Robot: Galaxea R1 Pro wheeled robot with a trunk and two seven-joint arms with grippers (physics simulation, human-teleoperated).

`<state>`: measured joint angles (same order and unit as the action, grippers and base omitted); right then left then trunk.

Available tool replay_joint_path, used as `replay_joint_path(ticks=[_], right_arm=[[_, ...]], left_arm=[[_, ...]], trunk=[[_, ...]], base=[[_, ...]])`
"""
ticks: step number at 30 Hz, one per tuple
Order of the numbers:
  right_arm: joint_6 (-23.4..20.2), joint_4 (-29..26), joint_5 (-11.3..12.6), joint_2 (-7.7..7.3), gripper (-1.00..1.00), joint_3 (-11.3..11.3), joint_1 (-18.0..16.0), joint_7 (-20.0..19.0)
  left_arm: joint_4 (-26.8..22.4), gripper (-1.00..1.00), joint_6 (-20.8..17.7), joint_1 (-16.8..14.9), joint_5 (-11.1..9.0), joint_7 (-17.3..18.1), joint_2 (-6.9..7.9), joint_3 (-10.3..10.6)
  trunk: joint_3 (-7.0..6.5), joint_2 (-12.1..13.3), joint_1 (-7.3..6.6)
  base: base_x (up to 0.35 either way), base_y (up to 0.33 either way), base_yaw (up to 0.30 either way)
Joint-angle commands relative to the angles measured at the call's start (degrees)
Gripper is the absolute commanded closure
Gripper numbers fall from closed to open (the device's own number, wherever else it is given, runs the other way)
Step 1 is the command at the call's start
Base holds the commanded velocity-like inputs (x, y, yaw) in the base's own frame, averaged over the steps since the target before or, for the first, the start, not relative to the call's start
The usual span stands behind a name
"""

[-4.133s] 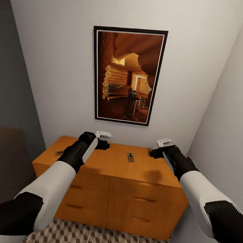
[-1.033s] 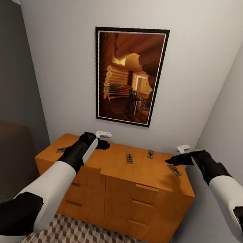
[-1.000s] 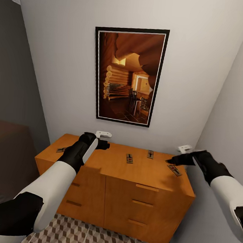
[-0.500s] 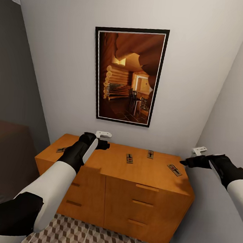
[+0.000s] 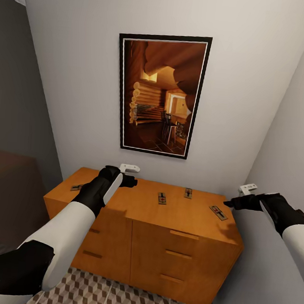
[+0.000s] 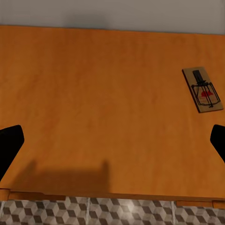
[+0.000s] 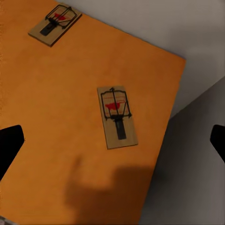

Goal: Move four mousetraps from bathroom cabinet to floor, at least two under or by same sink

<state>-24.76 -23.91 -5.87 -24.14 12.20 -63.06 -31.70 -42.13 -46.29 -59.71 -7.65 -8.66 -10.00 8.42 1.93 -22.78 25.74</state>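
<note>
Cabinet (image 5: 182, 220) top carries 4 mousetraps (image 5: 218, 212) lying flat and well apart; left claw (image 5: 129, 181) and right claw (image 5: 234, 204) hover above, both spread and empty, over tiled floor (image 5: 123, 300).

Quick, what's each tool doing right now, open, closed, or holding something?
Left tool: open, empty, above the cabinet top.
Right tool: open, empty, by the cabinet's right end near a mousetrap.

Side wall (image 5: 288, 137) close beside cabinet (image 5: 170, 247).
</note>
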Motion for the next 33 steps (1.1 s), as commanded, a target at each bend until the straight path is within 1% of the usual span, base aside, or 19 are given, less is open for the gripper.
replay_joint_path(ticks=[1, 9, 26, 33], right_arm=[[-0.13, -0.13, -0.63, 0.0, -1.0, 0.05, -0.04, -0.39], [-0.07, -0.16, -0.79, 0.38, -1.0, 0.1, -0.04, -0.45], [0.39, -0.17, -0.97, 0.66, -1.0, 0.11, -0.03, -0.46], [0.33, -0.17, -0.98, 0.67, -1.0, 0.18, -0.04, -0.47]], left_arm=[[-0.05, -1.0, -0.2, -0.08, -0.61, -0.54, 0.0, 0.11], [0.01, -1.0, -0.2, -0.07, -0.61, -0.53, 0.0, 0.11], [0.02, -1.0, -0.11, -0.06, -0.61, -0.52, 0.0, 0.11], [0.03, -1.0, -0.11, -0.06, -0.61, -0.43, 0.0, 0.15]], trunk=[[0.14, -0.14, 0.04], [0.14, -0.14, 0.04], [0.14, -0.14, 0.04], [0.14, -0.14, 0.04]], base=[[0.0, 0.0, 0.0], [0.0, 0.0, 0.0], [0.0, -0.002, 0.0], [0.039, -0.176, 0.0]])
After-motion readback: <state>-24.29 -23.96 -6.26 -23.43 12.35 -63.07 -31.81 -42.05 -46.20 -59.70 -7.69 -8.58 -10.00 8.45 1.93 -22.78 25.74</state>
